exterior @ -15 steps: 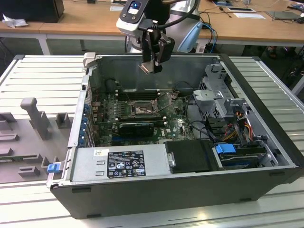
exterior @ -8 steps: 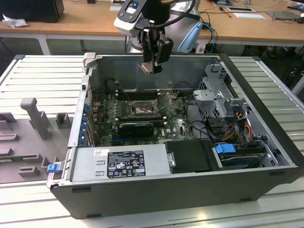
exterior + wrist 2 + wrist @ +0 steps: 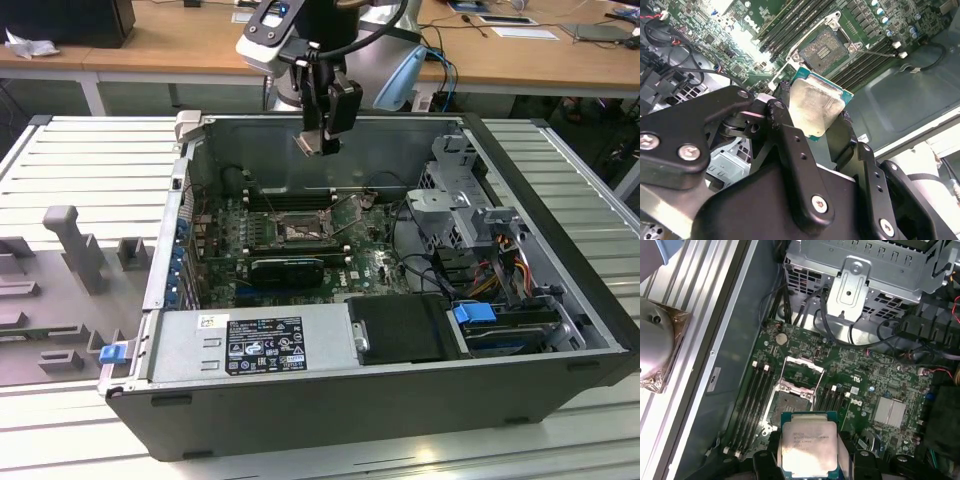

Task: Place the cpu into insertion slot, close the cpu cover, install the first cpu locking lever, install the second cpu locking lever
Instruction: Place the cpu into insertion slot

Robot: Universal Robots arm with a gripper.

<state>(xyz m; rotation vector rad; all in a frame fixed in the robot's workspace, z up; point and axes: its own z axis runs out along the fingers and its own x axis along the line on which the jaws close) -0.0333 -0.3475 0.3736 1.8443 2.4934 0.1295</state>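
The cpu [image 3: 312, 145], a pale silvery square chip, hangs in the air above the open computer case with my gripper [image 3: 320, 140] shut on its edges. Both wrist views show the cpu [image 3: 817, 102] [image 3: 807, 445] clamped between the black fingers [image 3: 785, 117]. The insertion slot [image 3: 300, 231] [image 3: 827, 46] [image 3: 789, 405] lies well below on the green motherboard, its dark centre bare. The cpu cover [image 3: 802, 371], a silver frame, stands swung up at one side of the slot. A thin metal lever [image 3: 875, 50] sticks out beside the slot.
Memory slots [image 3: 752, 405] flank the socket. A long black card with a white label [image 3: 287, 268] lies just in front of it. A drive cage [image 3: 455, 195], cables [image 3: 420, 265] and a power supply [image 3: 255, 345] crowd the case. Grey fixtures [image 3: 70, 250] stand on the exterior view's left.
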